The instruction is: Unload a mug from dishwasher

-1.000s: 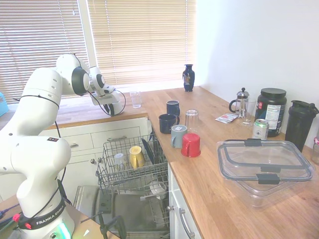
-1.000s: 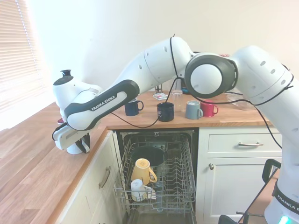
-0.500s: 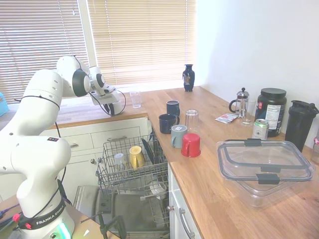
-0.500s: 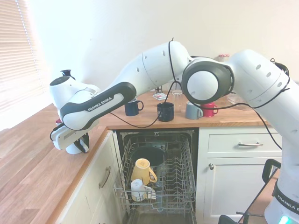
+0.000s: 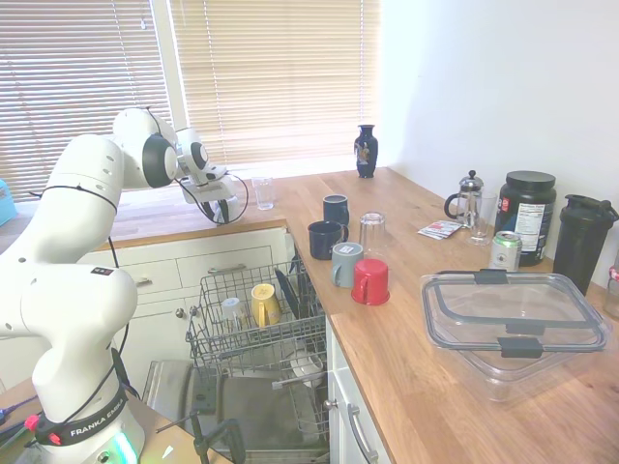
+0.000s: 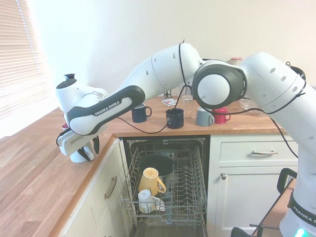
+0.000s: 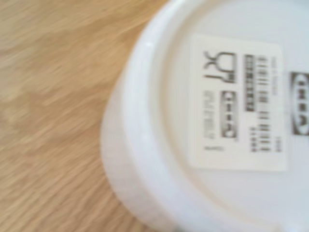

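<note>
A small white mug (image 6: 76, 157) stands upside down on the wooden counter (image 6: 34, 182), left of the dishwasher. The wrist view shows its labelled base (image 7: 231, 101) from close by, resting on the wood. My gripper (image 6: 91, 150) hangs just over the mug, open, with its dark fingers (image 6: 97, 144) spread to either side of it. From the first exterior view the gripper (image 5: 221, 205) hides the mug. The dishwasher's wire rack (image 6: 187, 195) is pulled out over the dropped door (image 5: 242, 411).
A mustard-yellow mug (image 6: 151, 180) and a pale cup (image 6: 146, 199) sit in the rack. Dark blue mugs (image 5: 322, 239), a grey mug (image 5: 344, 263), a red mug (image 5: 369, 281) and a glass (image 5: 372, 232) stand on the right counter, with a lidded plastic container (image 5: 513, 319) beyond.
The fingers have spread apart and let go of the white mug, which stays on the counter. The hand has shifted slightly toward the dishwasher.
</note>
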Controlling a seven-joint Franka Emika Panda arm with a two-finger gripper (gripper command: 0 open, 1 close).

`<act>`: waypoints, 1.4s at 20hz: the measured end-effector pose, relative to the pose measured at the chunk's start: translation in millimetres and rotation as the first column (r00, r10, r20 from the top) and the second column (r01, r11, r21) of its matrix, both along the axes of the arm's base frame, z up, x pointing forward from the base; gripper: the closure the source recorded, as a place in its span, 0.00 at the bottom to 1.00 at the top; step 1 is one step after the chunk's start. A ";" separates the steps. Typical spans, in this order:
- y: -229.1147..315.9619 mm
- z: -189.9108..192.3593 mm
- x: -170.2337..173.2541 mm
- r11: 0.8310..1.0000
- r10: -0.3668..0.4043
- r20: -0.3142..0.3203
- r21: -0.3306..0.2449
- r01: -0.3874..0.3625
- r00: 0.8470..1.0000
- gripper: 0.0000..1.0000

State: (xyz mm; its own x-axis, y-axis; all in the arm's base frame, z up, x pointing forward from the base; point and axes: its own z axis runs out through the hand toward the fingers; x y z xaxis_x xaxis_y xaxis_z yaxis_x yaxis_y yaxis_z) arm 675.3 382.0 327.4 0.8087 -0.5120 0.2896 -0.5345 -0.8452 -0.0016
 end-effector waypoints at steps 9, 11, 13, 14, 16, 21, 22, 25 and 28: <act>4.1 4.1 -2.8 1.000 0.025 0.024 0.012 -0.026 0.999 0.00; 6.3 7.4 -8.6 0.999 0.039 0.036 0.021 -0.040 0.999 0.00; 5.4 17.3 -17.2 0.998 0.056 0.056 0.035 -0.058 0.997 0.00; 3.4 24.9 -22.3 0.997 0.060 0.064 0.041 -0.063 0.996 0.00; -1.7 44.4 -34.0 0.996 0.069 0.083 0.052 -0.073 0.994 0.00; -15.7 87.1 -72.3 0.992 0.094 0.130 0.075 -0.105 0.987 0.00; -21.6 93.3 -79.6 0.991 0.095 0.137 0.077 -0.106 0.986 0.00; -52.8 106.2 -96.8 0.993 0.078 0.145 0.073 -0.089 0.986 0.00; -97.6 101.7 -110.4 0.997 0.042 0.136 0.064 -0.051 0.990 0.00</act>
State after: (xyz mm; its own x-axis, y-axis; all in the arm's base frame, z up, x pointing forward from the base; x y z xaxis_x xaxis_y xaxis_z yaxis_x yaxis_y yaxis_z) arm 564.8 284.4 429.1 0.7881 -0.4965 0.3638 -0.4854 -0.8648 -0.1287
